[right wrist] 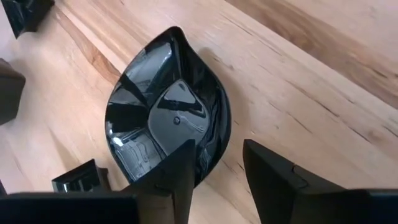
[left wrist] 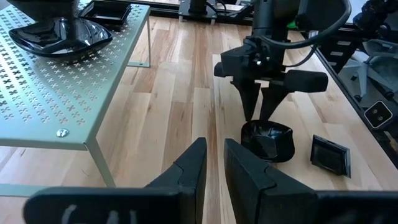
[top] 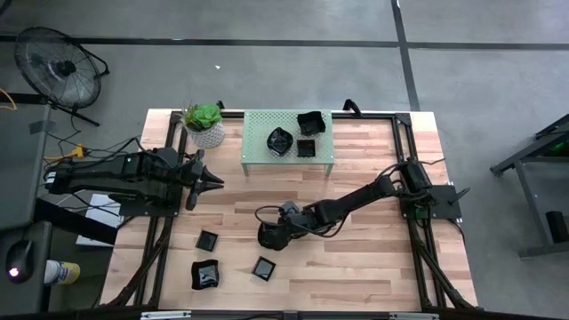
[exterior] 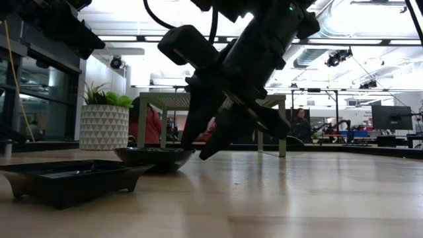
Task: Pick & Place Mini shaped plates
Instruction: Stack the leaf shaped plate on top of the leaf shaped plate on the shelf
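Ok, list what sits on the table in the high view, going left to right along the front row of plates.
Wavy-rimmed plate → small square plate → right gripper, over a rounded plate, slightly farther back. The other small plate overlaps the first in order, so it's left out.

bare wood right of the leaf-shaped plate [top: 269, 236], green rack [top: 258, 142] blocking behind

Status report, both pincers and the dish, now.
Right pincer open, straddling the leaf-shaped dish rim on the table. Left pincer idle near the plant. Nothing blocking.
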Controlling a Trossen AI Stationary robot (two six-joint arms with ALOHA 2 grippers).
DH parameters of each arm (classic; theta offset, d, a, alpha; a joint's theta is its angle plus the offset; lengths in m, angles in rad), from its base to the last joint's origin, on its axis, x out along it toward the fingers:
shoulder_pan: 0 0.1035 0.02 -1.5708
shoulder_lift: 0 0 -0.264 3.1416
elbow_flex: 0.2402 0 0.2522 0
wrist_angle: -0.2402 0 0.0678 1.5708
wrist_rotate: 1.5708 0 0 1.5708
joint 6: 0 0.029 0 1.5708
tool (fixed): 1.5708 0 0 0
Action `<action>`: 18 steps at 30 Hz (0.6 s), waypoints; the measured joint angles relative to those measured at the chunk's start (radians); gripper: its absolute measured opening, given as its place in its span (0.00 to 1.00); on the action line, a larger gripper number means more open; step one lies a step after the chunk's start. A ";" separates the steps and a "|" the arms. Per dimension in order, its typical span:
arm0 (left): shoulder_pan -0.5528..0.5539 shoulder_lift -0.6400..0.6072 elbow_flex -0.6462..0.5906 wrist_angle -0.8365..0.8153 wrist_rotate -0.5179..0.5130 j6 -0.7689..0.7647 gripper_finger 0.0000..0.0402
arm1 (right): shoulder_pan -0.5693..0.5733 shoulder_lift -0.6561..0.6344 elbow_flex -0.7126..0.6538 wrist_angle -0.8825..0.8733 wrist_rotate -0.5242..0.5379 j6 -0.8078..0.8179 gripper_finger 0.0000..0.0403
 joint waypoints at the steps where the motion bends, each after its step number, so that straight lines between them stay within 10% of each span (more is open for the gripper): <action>1: 0.000 0.000 0.000 0.000 0.000 0.000 0.13 | 0.000 0.000 0.000 0.004 -0.001 -0.001 0.31; 18: 0.000 0.000 0.000 0.000 0.000 0.000 0.13 | 0.000 0.026 0.000 0.028 -0.017 -0.002 0.23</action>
